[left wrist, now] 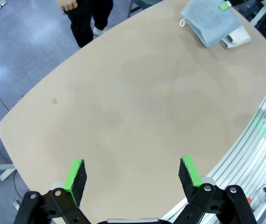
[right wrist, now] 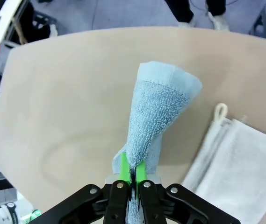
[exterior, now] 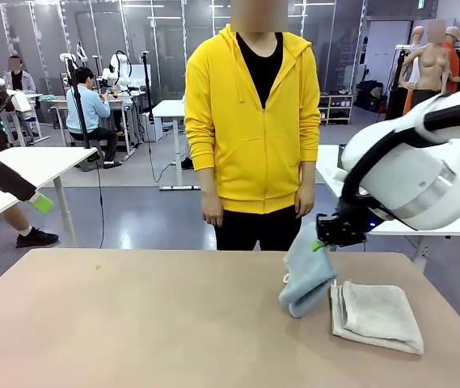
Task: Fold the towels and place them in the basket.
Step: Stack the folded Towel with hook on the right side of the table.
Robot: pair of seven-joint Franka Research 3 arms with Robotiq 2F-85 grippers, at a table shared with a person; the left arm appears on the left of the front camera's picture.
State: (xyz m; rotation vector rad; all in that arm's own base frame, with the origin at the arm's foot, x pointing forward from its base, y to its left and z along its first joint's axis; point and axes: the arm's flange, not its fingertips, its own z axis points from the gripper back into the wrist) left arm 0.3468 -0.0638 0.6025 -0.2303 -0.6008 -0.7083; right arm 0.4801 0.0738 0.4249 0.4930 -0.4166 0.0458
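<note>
Item 1: pale blue-grey terry towel (exterior: 305, 275), folded, hanging pinched between the closed fingers of the right gripper (exterior: 321, 243), its lower end hanging free above the tan table (exterior: 149, 323).

Item 2: cream-white terry towel (exterior: 377, 315), lying folded just beside those fingers.

Left gripper (left wrist: 132, 175): fingers standing open, holding nothing.

Progress: folding looking done; both placements seemingly remaining. No container appearing.

No legible text, labels, brands, numbers or signs in any view. Green ceiling sign, far right in front view: too small to read.
</note>
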